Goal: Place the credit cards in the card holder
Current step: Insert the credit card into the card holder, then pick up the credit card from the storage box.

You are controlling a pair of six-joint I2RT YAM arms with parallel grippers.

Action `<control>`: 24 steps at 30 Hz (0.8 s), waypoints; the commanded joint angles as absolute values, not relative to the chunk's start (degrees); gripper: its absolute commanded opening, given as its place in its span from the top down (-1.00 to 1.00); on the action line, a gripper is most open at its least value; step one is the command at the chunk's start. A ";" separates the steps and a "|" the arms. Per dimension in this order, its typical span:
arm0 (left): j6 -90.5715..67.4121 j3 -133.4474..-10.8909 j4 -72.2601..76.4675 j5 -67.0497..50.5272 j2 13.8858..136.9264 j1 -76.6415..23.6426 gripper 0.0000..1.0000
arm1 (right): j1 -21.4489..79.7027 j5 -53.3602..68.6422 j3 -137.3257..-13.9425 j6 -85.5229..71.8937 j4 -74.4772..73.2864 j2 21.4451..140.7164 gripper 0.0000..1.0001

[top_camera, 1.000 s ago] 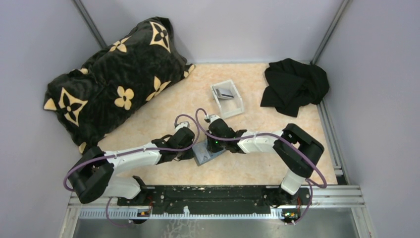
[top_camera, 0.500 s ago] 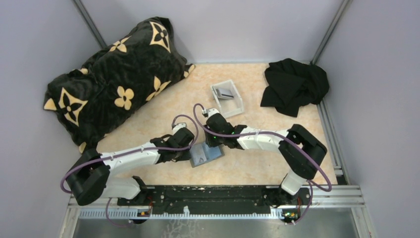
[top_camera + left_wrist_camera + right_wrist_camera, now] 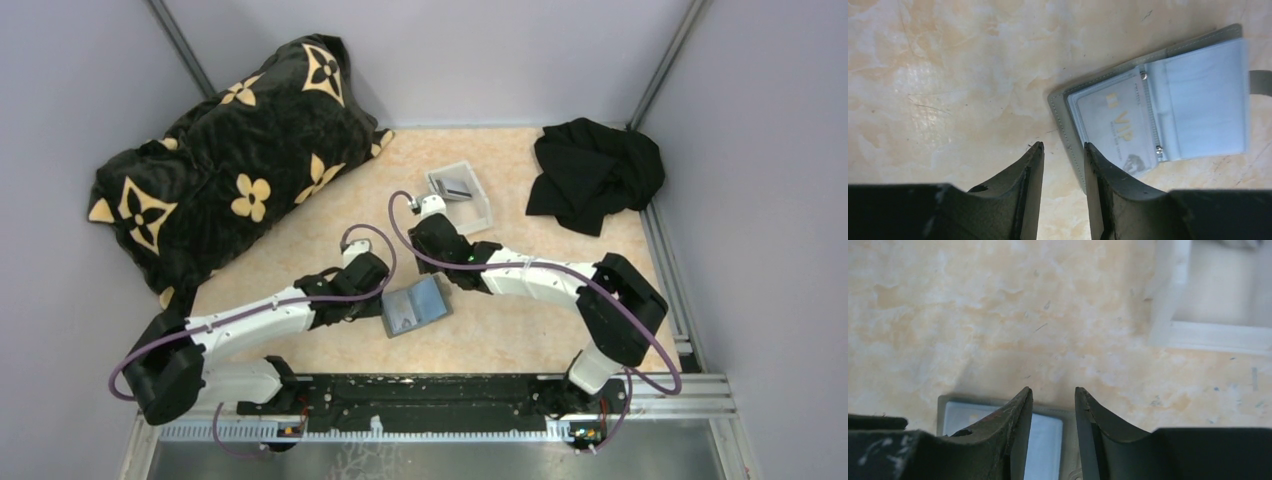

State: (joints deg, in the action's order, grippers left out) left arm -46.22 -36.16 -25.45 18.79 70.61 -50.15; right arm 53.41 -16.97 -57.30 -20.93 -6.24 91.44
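Beside open card holder (image 3: 415,308): both arms reach inward, low; left fingers (image 3: 1030,175) and right fingers (image 3: 1018,415) parted, empty.

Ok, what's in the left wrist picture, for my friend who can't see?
A grey card holder lies open on the beige table, a VIP card in one clear sleeve. The left gripper is by its edge, open and empty.

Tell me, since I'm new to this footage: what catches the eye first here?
The big black cushion, patterned with gold flowers, fills the far left corner. At centre, the grey card holder lies open, and behind it a white tray holds credit cards.
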 commanded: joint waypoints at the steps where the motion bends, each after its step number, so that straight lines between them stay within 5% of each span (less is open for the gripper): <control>1: -45.66 -38.82 -25.70 22.23 67.23 -50.45 0.12 | 52.32 -26.81 -61.50 -15.61 0.15 89.32 0.25; 6: -45.62 -40.28 -24.32 24.93 64.55 -50.45 -0.09 | 47.98 -22.70 -67.14 -12.69 0.51 92.65 0.13; 13: -43.82 -39.54 -18.69 29.66 61.33 -50.31 -0.65 | 43.82 -23.35 -77.55 -5.96 -3.27 101.71 -0.57; 18: -40.66 -41.17 -14.44 30.18 63.95 -49.69 -0.74 | 40.56 -21.60 -82.15 -6.61 -5.62 106.20 -0.55; 24: -37.52 -43.46 -10.24 28.59 68.50 -48.76 -0.93 | 36.35 -15.78 -82.30 -7.78 -3.45 106.73 -0.24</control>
State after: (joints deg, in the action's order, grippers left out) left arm -40.77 -40.71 -14.96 28.53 66.57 -49.43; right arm 38.79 -19.88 -79.24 -7.68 -5.65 107.28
